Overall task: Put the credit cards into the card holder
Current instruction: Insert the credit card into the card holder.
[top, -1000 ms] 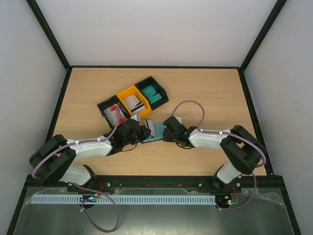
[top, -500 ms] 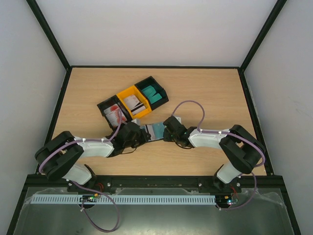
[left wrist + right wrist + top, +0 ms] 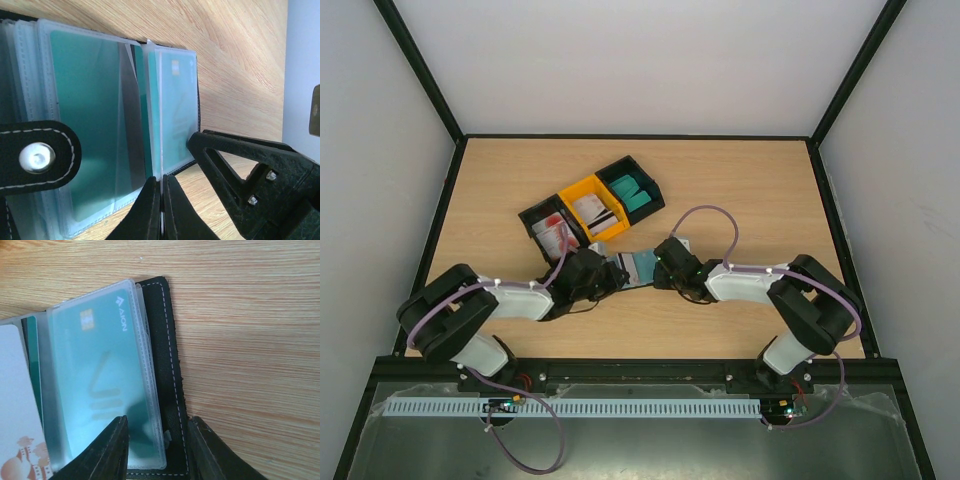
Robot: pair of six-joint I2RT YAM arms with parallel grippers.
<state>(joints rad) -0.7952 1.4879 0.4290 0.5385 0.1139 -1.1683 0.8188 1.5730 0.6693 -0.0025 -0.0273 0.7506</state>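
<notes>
The black card holder [image 3: 638, 268] lies open on the table between both grippers. Its clear sleeves hold teal credit cards [image 3: 85, 125], and the snap tab [image 3: 35, 157] shows at the left in the left wrist view. My left gripper [image 3: 162, 182] is shut on the lower edge of one clear sleeve [image 3: 154, 100]. My right gripper [image 3: 157, 440] stands open astride the holder's right side: one finger over the sleeved teal card [image 3: 100, 375], the other at the black stitched edge [image 3: 167, 365]. A white card with red print [image 3: 17, 430] shows beside it.
Three bins stand in a row behind the holder: a black one [image 3: 552, 228] with red-and-white cards, a yellow one [image 3: 592, 207] with white cards and a black one [image 3: 630, 190] with teal cards. Black frame rails border the table.
The right gripper's jaws have narrowed around the holder's right side. The left gripper has moved lower with the sleeve, and the holder now lies spread wider.
</notes>
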